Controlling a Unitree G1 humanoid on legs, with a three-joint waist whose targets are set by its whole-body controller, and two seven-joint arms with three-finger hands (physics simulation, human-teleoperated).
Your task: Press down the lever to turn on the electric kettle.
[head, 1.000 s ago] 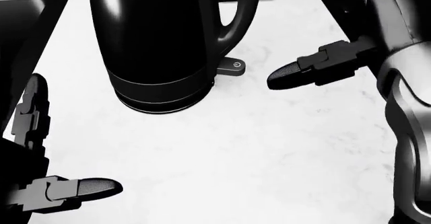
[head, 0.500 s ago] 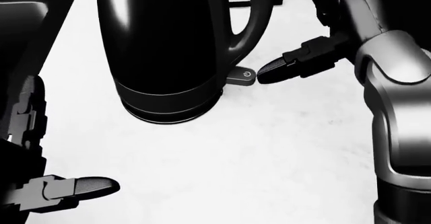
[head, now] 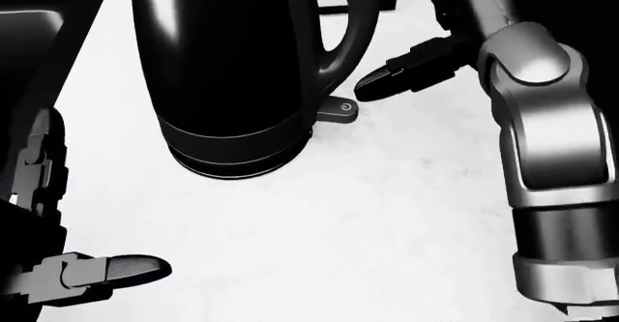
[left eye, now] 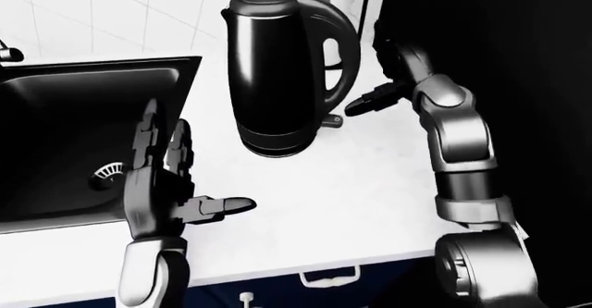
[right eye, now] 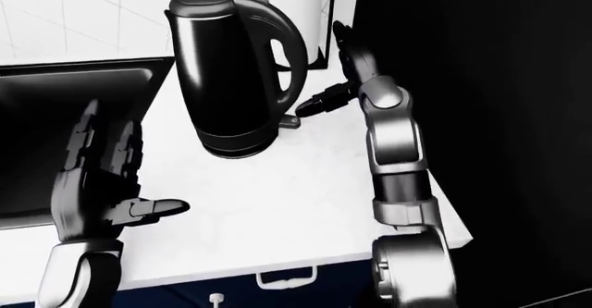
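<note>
Since half a second ago the right hand [head: 401, 75] has lifted; its dark fingertip [head: 372, 88] now hangs just above the small grey lever [head: 337, 111] with the power sign, not touching it. This lever sticks out at the base of the tall glossy black electric kettle [left eye: 277, 72], which stands upright on the white marble counter [head: 387, 220], right of the dark sink [left eye: 64, 134]. Right fingers are extended, holding nothing. The left hand [left eye: 162, 183] is open near the sink edge.
</note>
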